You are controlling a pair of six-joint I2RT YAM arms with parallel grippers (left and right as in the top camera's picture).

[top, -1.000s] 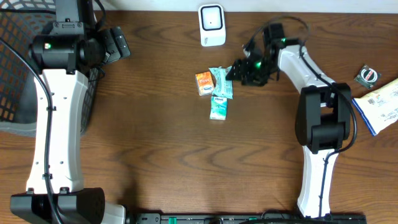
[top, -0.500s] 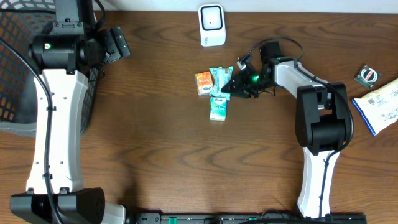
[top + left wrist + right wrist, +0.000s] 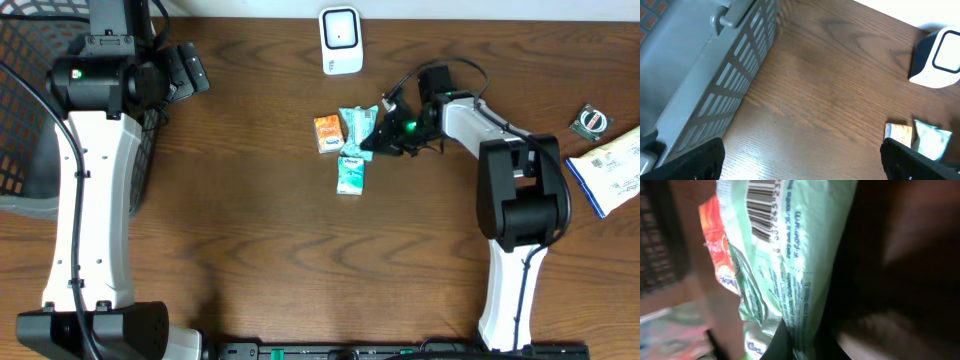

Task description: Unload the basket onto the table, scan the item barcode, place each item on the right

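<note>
Three small packets sit in a cluster on the table (image 3: pixel 250 230), just robot-side of the white scanner (image 3: pixel 341 40): orange packet (image 3: pixel 327 134), mint-green packet (image 3: pixel 357 128), teal packet (image 3: pixel 351 174). The mint-green packet is the one in play, straight out from the scanner toward the robot and touching the orange packet.

Right gripper (image 3: pixel 370 141) is pinched tight on the mint-green packet's edge, on the side of it facing away from the orange packet. Right wrist view: barcode (image 3: pixel 762 204) faces the camera, with digits beside it that look like "587245"; the fine print next to it is too small to read. The orange packet's lettering is blurred.

Left gripper (image 3: pixel 807 161) has its jaws spread wide and holds nothing, well to the left of the scanner, next to the mesh basket (image 3: pixel 22 110).

Far right of the scanner: a small square packet with a round label (image 3: pixel 590 121) and a white-and-blue pouch (image 3: pixel 612 170); the print on both is illegible.
</note>
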